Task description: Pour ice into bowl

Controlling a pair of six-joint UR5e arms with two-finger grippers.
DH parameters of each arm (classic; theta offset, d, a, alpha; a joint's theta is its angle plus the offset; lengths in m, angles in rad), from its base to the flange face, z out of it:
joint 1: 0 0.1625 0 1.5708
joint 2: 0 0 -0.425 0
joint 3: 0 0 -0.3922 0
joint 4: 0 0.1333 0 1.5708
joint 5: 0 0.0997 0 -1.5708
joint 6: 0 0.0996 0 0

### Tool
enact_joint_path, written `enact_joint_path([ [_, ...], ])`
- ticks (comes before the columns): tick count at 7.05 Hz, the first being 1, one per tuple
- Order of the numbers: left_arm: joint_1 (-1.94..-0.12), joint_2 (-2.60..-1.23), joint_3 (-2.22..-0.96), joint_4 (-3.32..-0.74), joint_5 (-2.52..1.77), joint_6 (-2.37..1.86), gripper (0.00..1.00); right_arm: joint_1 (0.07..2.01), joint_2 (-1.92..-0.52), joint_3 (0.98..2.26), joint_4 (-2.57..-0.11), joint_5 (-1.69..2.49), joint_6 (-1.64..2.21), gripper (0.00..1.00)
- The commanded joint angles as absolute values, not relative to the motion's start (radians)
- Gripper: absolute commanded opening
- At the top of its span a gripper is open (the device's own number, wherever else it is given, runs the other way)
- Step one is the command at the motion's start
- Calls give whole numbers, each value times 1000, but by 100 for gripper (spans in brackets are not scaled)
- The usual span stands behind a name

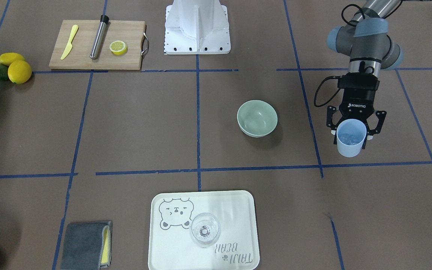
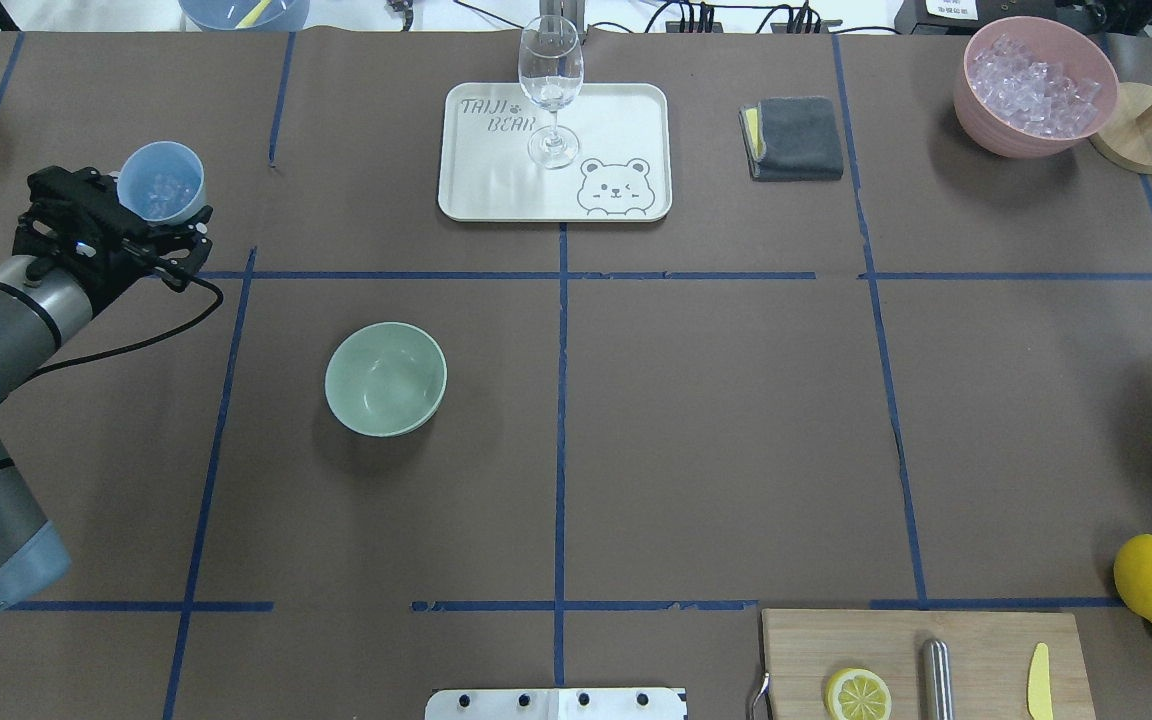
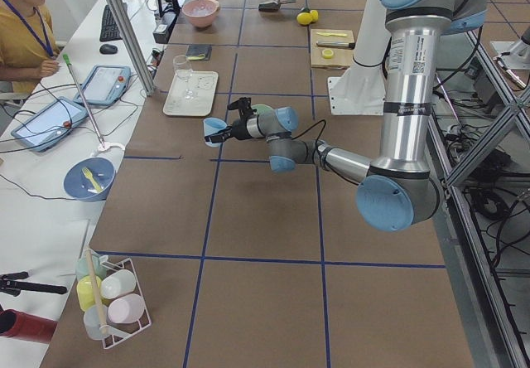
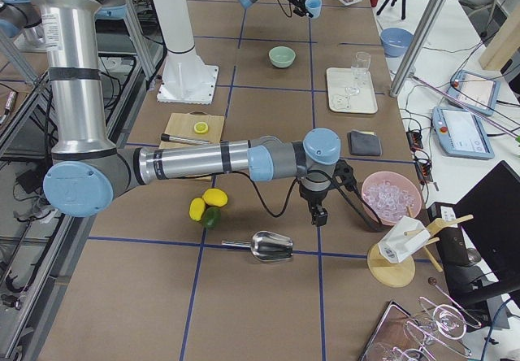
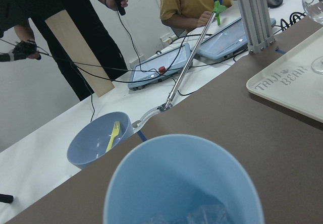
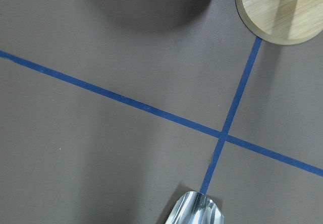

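The left gripper (image 1: 351, 129) clasps the light blue plastic cup (image 1: 349, 148), upright so its clear ice cubes (image 1: 351, 138) do not spill; the empty pale sage-green round bowl (image 2: 386, 378) sits well apart, at four o'clock overhead. Whether the right gripper (image 4: 318, 215) is open, I cannot tell.

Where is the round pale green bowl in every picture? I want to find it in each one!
Exterior front-facing: the round pale sage-green bowl is just right of centre.
Overhead exterior: bowl is left of centre.
Exterior left: only a green edge peeks out behind the left arm.
Exterior right: top middle.
Left wrist: not in it.
Right wrist: not in it.
Shared landmark: the cream bear tray, missing only from the right wrist view.
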State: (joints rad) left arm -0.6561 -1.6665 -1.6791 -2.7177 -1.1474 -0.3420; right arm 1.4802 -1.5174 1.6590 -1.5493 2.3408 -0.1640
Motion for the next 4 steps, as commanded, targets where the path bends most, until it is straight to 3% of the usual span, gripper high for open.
enact_joint_path([
  [1,-576,-1719,-1687,-2639,-1076,-331,0,1482,-1523,1658,-1549,2341,-166,100],
  [4,-450,-1736,-1686,-2628,-884,-177,0,1488,-1532,1657,-1549,2341,-170,100],
])
